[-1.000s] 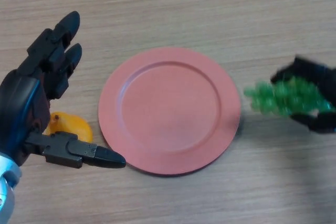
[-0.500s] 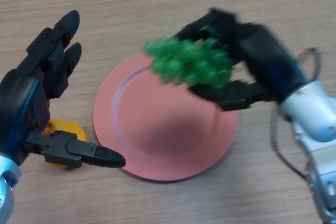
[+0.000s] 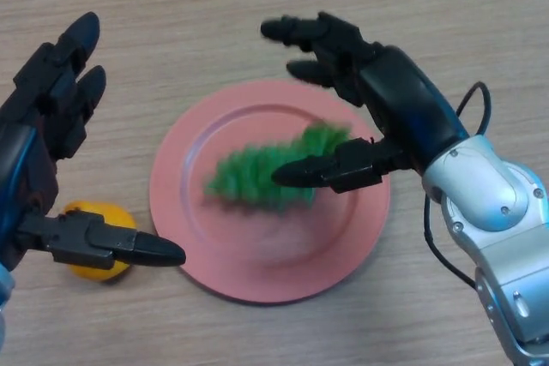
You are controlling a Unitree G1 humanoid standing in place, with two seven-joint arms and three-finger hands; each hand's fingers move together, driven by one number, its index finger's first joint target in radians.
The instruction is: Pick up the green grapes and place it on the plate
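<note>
Head view: green grapes (image 3: pixel 262 176) lying on the pink plate (image 3: pixel 343 250), middle of the wooden table (image 3: pixel 257 6). Right robot hand (image 3: pixel 377 96) above the plate, spread wide, holding nothing. Left robot hand (image 3: pixel 34 169) spread wide at the left, over an orange fruit (image 3: pixel 94 265).

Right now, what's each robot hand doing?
Left robot hand: open, holding nothing.
Right robot hand: open above the plate; the green grapes are released.
</note>
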